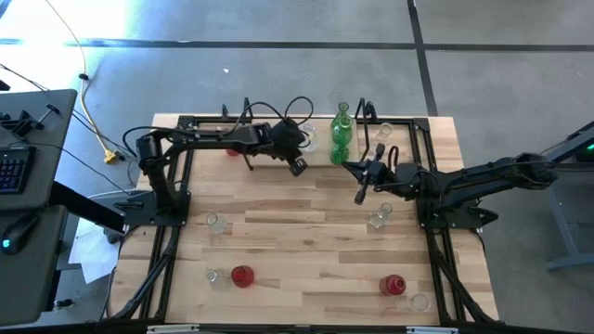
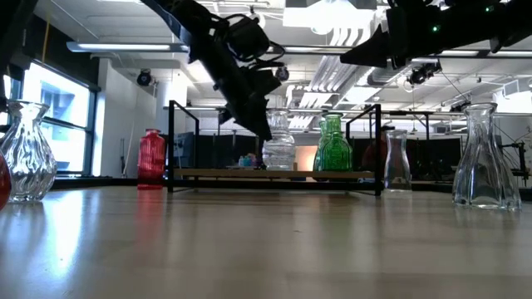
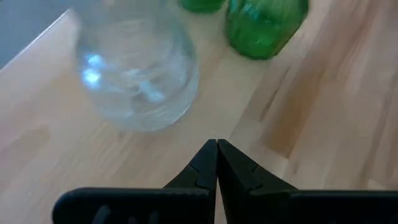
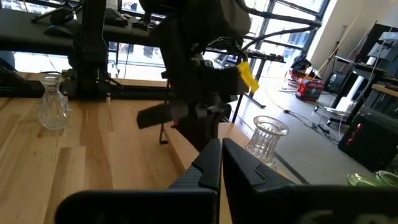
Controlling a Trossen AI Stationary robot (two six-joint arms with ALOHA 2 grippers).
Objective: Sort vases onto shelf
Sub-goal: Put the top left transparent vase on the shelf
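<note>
Wood shelf [image 1: 306,156] at the far edge holds two green vases [image 1: 341,137] and a clear vase [image 1: 309,139]; a red one [image 2: 151,158] stands by its left end, whether on the board I cannot tell. Left to sort, as I judge it: clear and red ones mid-table and along the near edge. Left gripper [image 1: 298,168], fingers together and empty, hangs just before the clear vase. Right gripper [image 1: 360,197], also closed and empty, hovers mid-table.
</note>
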